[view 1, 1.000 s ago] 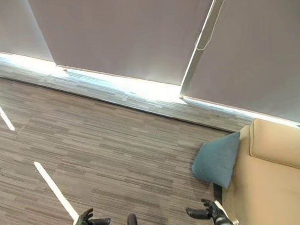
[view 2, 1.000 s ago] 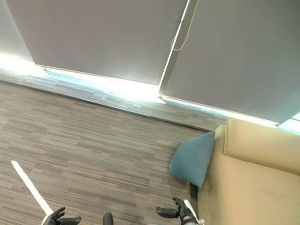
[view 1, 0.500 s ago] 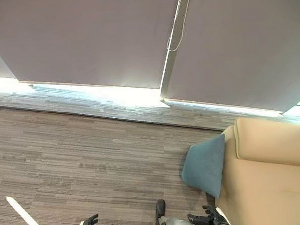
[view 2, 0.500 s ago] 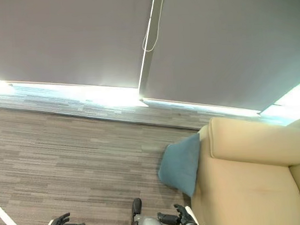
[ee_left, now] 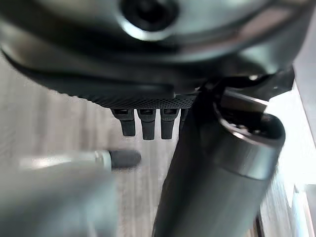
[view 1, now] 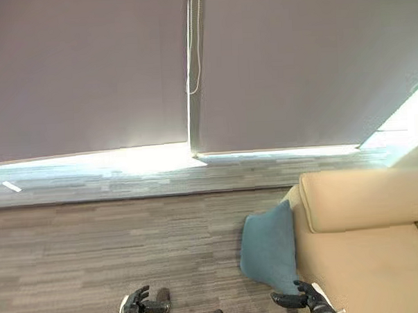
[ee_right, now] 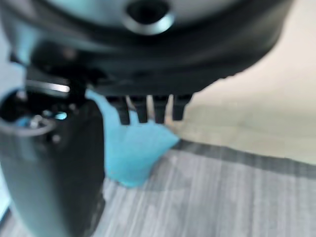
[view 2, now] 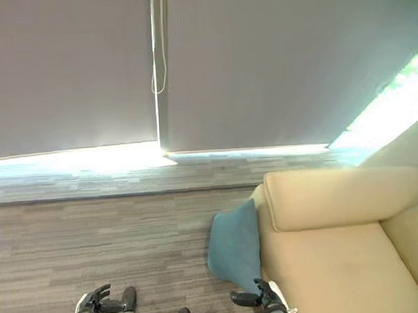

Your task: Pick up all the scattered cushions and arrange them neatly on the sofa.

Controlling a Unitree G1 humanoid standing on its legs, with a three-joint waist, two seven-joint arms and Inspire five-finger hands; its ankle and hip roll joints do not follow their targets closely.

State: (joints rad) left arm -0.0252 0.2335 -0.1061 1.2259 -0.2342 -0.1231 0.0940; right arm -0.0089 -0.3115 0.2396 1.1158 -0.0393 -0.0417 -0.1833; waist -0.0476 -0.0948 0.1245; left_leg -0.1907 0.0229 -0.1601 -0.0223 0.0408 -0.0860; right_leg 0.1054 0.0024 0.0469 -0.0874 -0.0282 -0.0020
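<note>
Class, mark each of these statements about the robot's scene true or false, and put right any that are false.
1. The blue cushion stands on the floor, leaning against the sofa's side. True.
2. The right hand is gripping the cushion. False: its fingers are spread and hold nothing; it hovers well above the cushion.
3. The sofa is beige. True.
4. The left hand carries a second cushion. False: it is open and empty, low over the carpet.
5. The cushion lies flat on the sofa's seat. False: it is beside the sofa, propped on edge against the armrest end.
</note>
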